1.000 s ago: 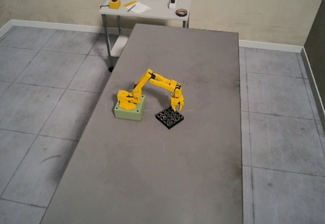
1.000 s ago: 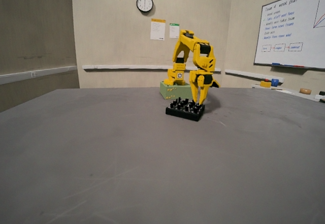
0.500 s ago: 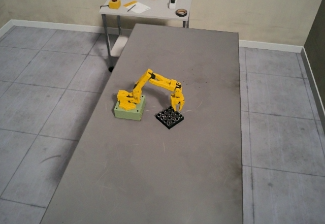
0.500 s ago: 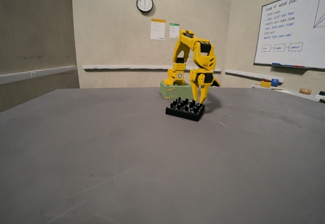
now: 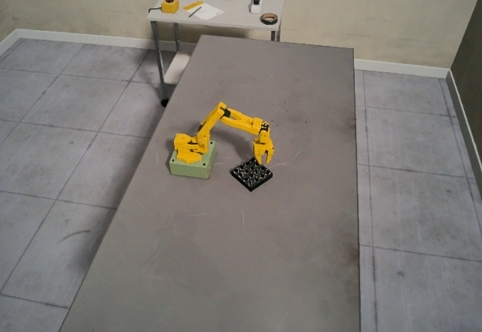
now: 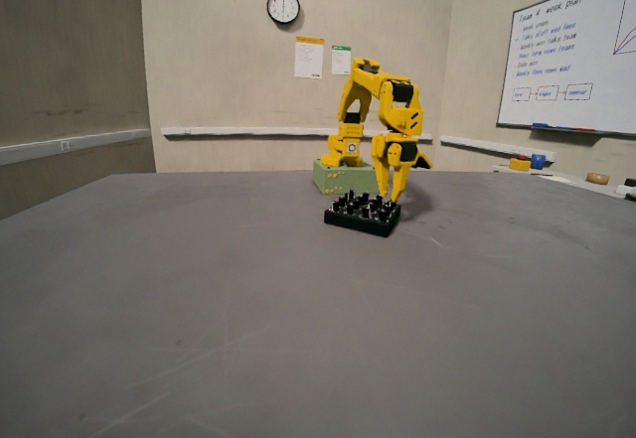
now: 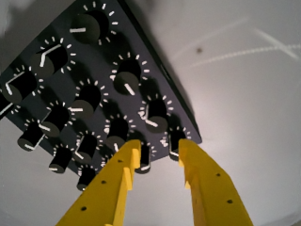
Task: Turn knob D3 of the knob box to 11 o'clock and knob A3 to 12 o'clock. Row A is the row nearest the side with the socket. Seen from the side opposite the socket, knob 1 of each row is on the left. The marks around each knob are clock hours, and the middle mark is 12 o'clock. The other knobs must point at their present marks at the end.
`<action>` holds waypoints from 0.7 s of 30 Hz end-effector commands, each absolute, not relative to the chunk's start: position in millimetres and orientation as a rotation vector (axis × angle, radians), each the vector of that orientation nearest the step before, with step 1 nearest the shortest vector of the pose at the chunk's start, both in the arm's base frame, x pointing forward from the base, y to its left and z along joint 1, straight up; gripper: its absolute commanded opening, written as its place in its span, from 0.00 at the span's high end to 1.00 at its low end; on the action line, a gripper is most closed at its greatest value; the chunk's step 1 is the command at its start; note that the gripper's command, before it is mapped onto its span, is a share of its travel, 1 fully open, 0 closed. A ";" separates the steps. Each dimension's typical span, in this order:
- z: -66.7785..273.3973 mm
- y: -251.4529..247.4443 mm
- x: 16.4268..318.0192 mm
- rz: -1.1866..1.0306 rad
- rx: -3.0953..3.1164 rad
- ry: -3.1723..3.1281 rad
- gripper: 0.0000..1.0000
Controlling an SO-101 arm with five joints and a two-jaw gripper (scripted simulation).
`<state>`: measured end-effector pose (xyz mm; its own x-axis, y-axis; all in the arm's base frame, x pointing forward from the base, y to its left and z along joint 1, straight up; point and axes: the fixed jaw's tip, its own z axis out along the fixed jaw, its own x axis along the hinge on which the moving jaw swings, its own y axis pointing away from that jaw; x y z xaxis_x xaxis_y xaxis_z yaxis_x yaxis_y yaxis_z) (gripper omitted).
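At centre, a yellow robot arm [image 5: 212, 120] on a green block [image 5: 189, 168] arches rightward, its gripper [image 5: 265, 162] pointing down at the upper right edge of a black knob box [image 5: 251, 187]. Upper left of centre stands a wheeled cart [image 5: 218, 20].
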<state>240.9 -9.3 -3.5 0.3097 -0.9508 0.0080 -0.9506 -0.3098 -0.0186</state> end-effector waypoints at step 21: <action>-28.2 -6.4 239.1 -0.005 -2.548 1.835 0.90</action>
<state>244.1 -9.4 -15.5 0.3096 -0.9508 0.0132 -0.9502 -0.3099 -0.0334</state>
